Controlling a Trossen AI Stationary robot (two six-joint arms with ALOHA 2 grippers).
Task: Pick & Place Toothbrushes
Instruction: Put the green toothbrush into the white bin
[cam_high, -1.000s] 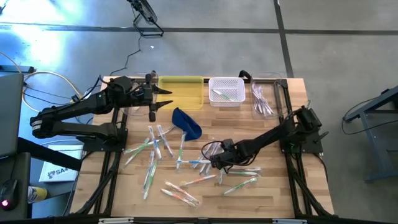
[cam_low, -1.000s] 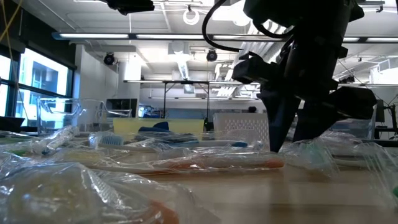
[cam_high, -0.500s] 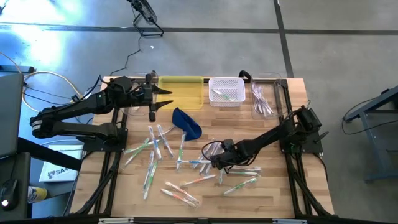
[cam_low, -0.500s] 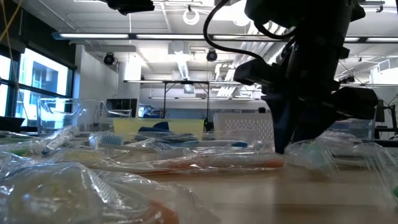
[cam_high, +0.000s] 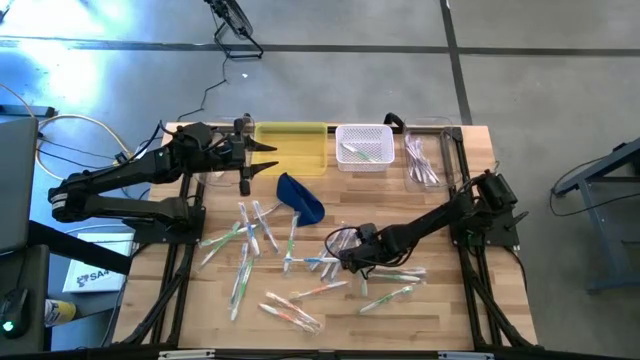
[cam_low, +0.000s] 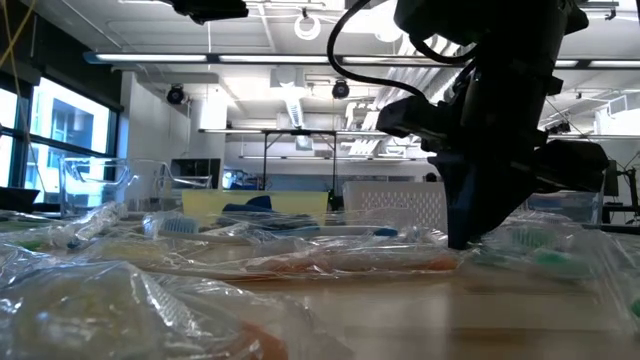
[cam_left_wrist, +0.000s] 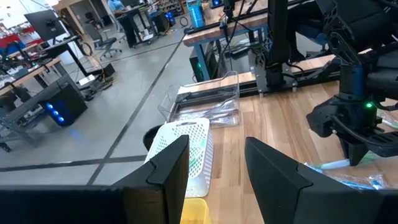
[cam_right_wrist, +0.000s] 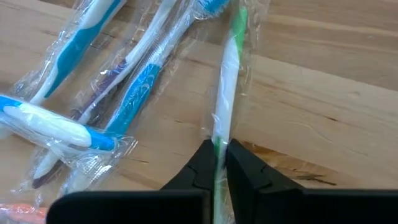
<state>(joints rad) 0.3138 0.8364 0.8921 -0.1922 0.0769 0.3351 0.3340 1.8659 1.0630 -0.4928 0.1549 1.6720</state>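
Several toothbrushes (cam_high: 250, 245) in clear wrappers lie scattered on the wooden table (cam_high: 450, 310). My right gripper (cam_high: 352, 262) stands low among them, pointing steeply down, shut on a green-and-white toothbrush (cam_right_wrist: 227, 74) that lies flat on the wood. In the low view the right gripper (cam_low: 465, 235) is down at the table top, with the wrapped brush (cam_low: 540, 255) beside it. My left gripper (cam_high: 265, 158) hovers open, high over the far left by the yellow tray (cam_high: 292, 147), with nothing between its fingers (cam_left_wrist: 171, 168). My right gripper pinches the green-and-white toothbrush's shaft (cam_right_wrist: 219, 142) between its two fingers, through the clear wrapper. The fingers come from above, slanting down, and lie across the stick. The brush lies on the table and runs away from the fingers.
At the far edge stand a white basket (cam_high: 363, 147) holding one toothbrush and a clear bin (cam_high: 425, 160) with more. A dark blue pouch (cam_high: 302, 197) lies mid-table. Blue-and-white wrapped brushes (cam_right_wrist: 93, 99) lie right beside the held one.
My right gripper has shut on the green-and-white toothbrush without changing place. The brush's crinkled wrapper has shifted a little on the table beside the fingers.
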